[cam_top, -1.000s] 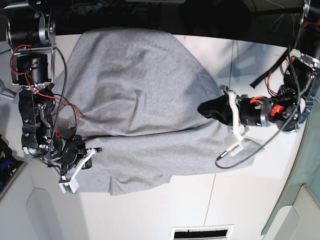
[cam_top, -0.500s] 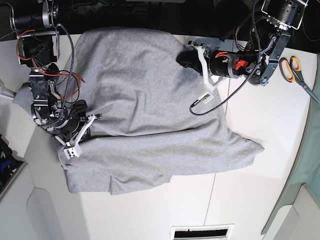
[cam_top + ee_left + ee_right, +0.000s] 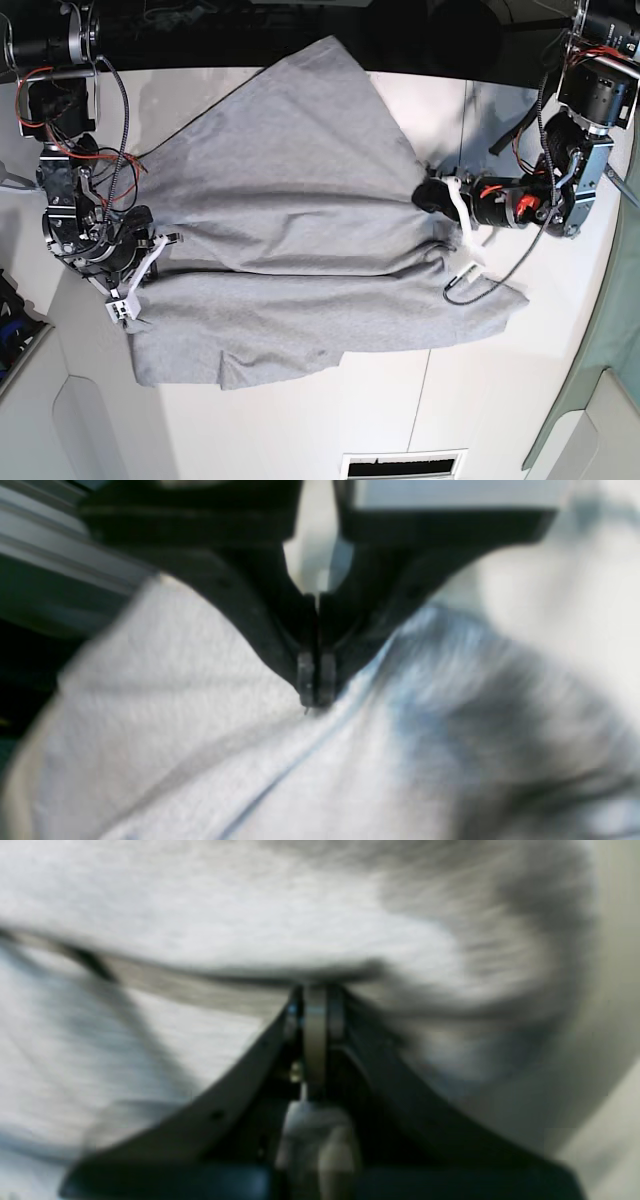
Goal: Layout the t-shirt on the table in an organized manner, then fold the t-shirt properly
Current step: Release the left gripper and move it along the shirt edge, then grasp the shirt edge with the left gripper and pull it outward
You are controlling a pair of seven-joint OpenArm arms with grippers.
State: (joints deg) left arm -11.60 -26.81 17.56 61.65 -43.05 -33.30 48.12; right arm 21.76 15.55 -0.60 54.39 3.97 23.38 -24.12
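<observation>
The light grey t-shirt (image 3: 300,200) lies spread over the white table (image 3: 500,400), with an upper layer pulled taut between both grippers and peaking at the far edge. My left gripper (image 3: 432,195) is shut on a fold at the shirt's right side; in the left wrist view its jaws (image 3: 315,700) meet on the fabric (image 3: 200,730). My right gripper (image 3: 152,245) is shut on the shirt's left edge; the right wrist view shows the closed tips (image 3: 315,990) pinching a cloth edge (image 3: 250,930). No lettering shows.
A grey-green panel (image 3: 612,380) borders the table at the right. A vent slot (image 3: 405,466) sits at the near edge. A thin dark seam (image 3: 465,120) crosses the table. Cables hang from both arms, and a dark gap lies beyond the far edge.
My left gripper has swung from the far edge toward the near right, dragging the fabric with it. The upper layer now stretches into a peaked shape. The right gripper has also shifted and come lower.
</observation>
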